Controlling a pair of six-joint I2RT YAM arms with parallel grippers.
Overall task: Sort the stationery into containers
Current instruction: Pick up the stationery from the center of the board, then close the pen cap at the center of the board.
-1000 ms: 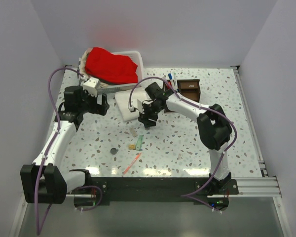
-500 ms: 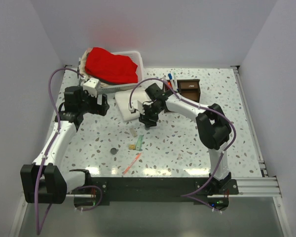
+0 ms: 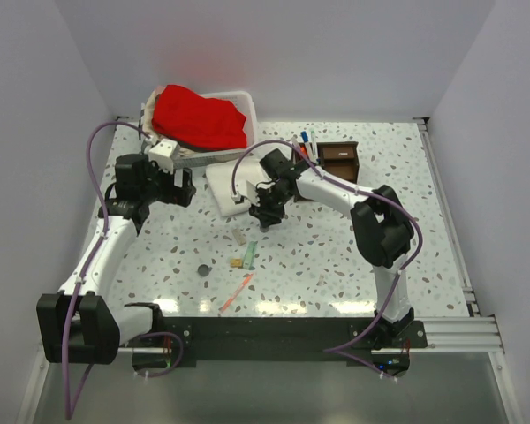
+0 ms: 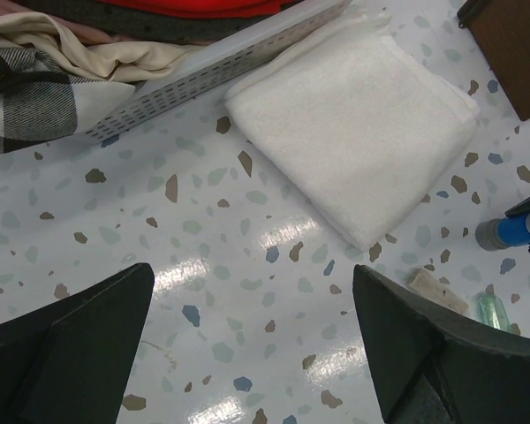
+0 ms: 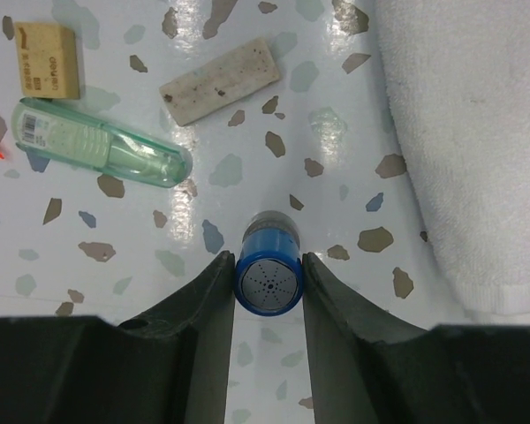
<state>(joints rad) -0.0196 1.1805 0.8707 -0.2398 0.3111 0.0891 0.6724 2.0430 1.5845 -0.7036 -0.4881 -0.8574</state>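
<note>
Closing in over the last second, the right gripper (image 5: 267, 265) now pinches the tiny blue bottle (image 5: 268, 284) on the table (image 3: 424, 221), just near-right of the folded white cloth (image 5: 477, 132), with the wooden organizer (image 3: 338, 157) beyond at far right (left gripper (image 4: 252, 274) hangs wide open).

Worktop (image 5: 247, 132): white, flecked brown, blue and grey-green.
Bottle (image 5: 268, 281): blue, with a greyish dotted end.
Cloth (image 4: 353, 132): plain white.
Eraser (image 5: 46, 60): beige, dark print.
Case (image 5: 97, 144): translucent green.
Block (image 5: 219, 79): off-white, dark-speckled.
Organizer (image 3: 338, 159): dark brown.
Basket (image 4: 221, 66): white, perforated.
Fabric (image 3: 199, 119): red.
Disc (image 3: 203, 270): dark.
Pen (image 3: 237, 292): pink-red.
</note>
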